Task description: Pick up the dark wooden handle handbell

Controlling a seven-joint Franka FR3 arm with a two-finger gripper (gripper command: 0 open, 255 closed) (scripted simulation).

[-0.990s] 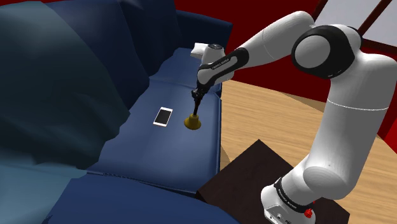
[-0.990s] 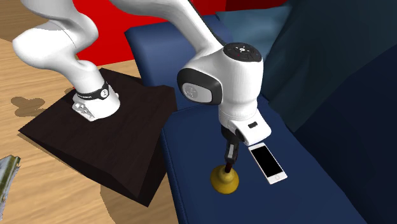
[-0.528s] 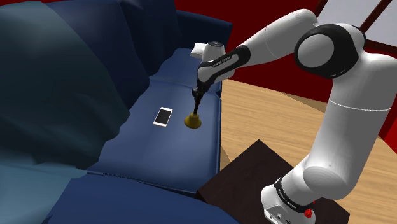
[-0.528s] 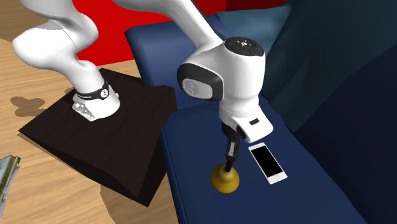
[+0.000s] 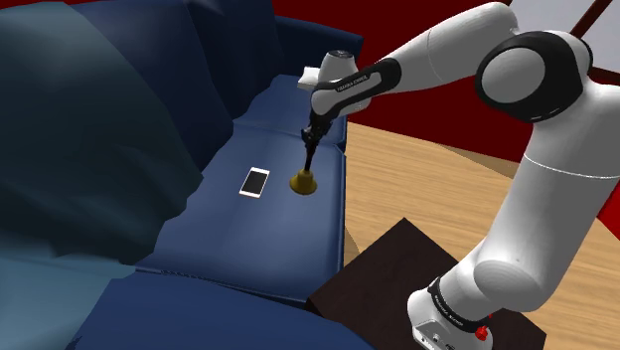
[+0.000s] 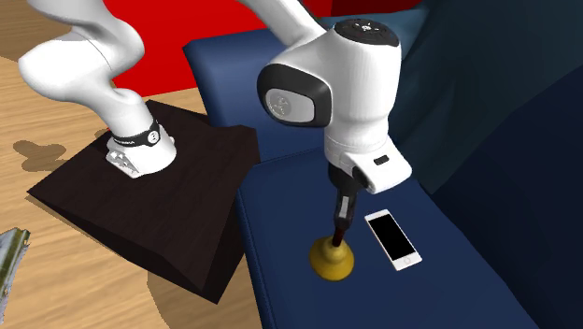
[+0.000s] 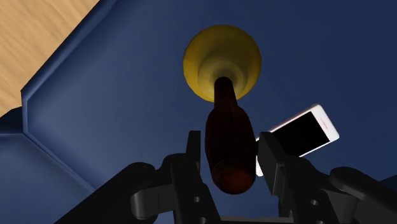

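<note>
The handbell [image 5: 303, 181] has a brass-coloured bell and a dark brown wooden handle. It stands upright over the dark blue sofa seat [image 5: 248, 234]. My gripper [image 5: 311, 141] comes down from above and is shut on the upper part of the handle. From the second exterior view, the bell [image 6: 334, 262] hangs below the gripper [image 6: 342, 213], just at or above the cushion. Along the hand, the two fingers [image 7: 194, 153] clasp the handle of the bell [image 7: 221, 63] on both sides.
A white phone with a black screen [image 5: 254, 182] [image 6: 393, 239] [image 7: 299, 137] lies flat on the seat close beside the bell. The sofa's dark back cushions [image 5: 89, 129] rise behind it. The seat's edge drops to a wooden floor [image 5: 427, 179]. My dark stand [image 6: 159, 206] sits there.
The hand and forearm have risen and the bell has come up a little with them, drifting slightly towards the shoulder view's right. The phone has stayed put.
</note>
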